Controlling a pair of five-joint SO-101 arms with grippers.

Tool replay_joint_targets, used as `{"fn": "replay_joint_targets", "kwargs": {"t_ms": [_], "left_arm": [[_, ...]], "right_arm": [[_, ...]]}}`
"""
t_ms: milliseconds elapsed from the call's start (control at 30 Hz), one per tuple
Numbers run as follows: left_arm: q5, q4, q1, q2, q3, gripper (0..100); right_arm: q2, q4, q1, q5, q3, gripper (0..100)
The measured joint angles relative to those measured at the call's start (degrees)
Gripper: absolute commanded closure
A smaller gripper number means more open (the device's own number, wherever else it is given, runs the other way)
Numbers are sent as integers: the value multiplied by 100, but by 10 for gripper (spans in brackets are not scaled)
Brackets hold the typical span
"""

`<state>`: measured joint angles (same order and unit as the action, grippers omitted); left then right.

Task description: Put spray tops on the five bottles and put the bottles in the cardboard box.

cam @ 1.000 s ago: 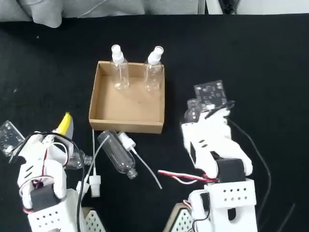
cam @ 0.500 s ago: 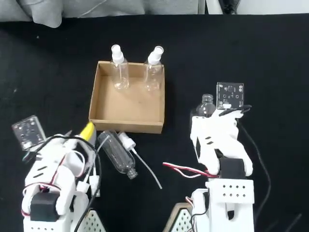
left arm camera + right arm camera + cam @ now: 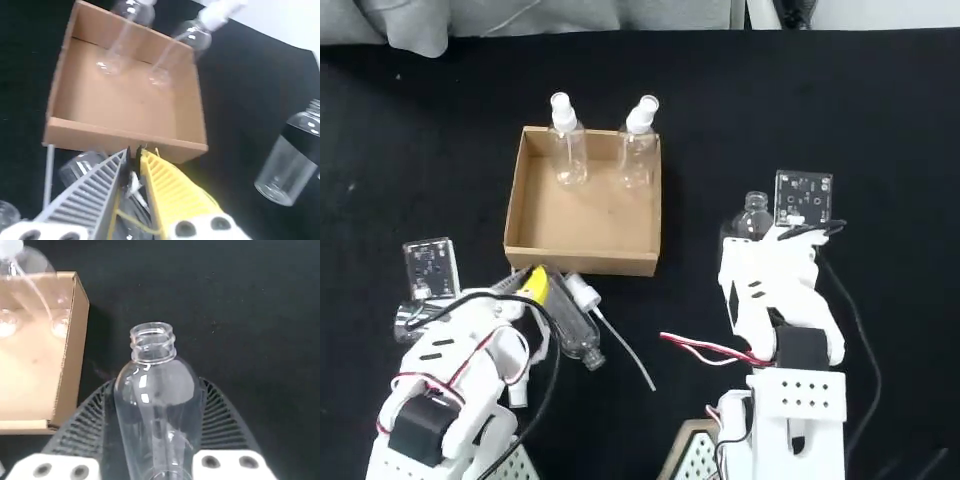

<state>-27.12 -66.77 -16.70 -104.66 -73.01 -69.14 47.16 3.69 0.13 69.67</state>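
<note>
My right gripper (image 3: 753, 236) is shut on a clear bottle (image 3: 751, 212) with no top, held upright to the right of the cardboard box (image 3: 582, 262). Its bare neck (image 3: 152, 342) rises between the fingers (image 3: 220, 415). Two bottles with spray tops (image 3: 563, 135) (image 3: 639, 132) stand at the back of the box. My left gripper (image 3: 532, 281) hangs just before the box's front wall, over a topless bottle (image 3: 570, 326) lying on the table. Its grey and yellow fingertips (image 3: 134, 150) meet. A loose spray top (image 3: 583, 292) with a long tube lies beside that bottle.
Another clear bottle (image 3: 404, 323) lies at the left, partly under the left arm. A second thin tube (image 3: 48, 167) lies in front of the box's left corner. The table is black, with free room to the right and behind the box.
My left arm has swung right, from the bottle at the left to the box's front wall over the lying bottle. My right arm has carried its bottle slightly right.
</note>
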Motion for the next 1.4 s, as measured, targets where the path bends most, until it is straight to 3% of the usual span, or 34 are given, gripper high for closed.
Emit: {"fn": "replay_joint_targets", "kwargs": {"t_ms": [233, 500, 800, 1000, 1400], "left_arm": [[-167, 105, -607, 246, 44, 968], [-527, 369, -1125, 2233, 545, 963], [-1037, 369, -1213, 4651, 1556, 952], [-1407, 369, -1213, 5960, 2004, 822], [-1714, 747, -1248, 7490, 2505, 855]], "right_arm": [[0, 0, 0, 0, 0, 907], [0, 0, 273, -132, 0, 907], [0, 0, 422, -193, 0, 907], [0, 0, 422, -193, 0, 907], [0, 0, 422, -193, 0, 907]]}}
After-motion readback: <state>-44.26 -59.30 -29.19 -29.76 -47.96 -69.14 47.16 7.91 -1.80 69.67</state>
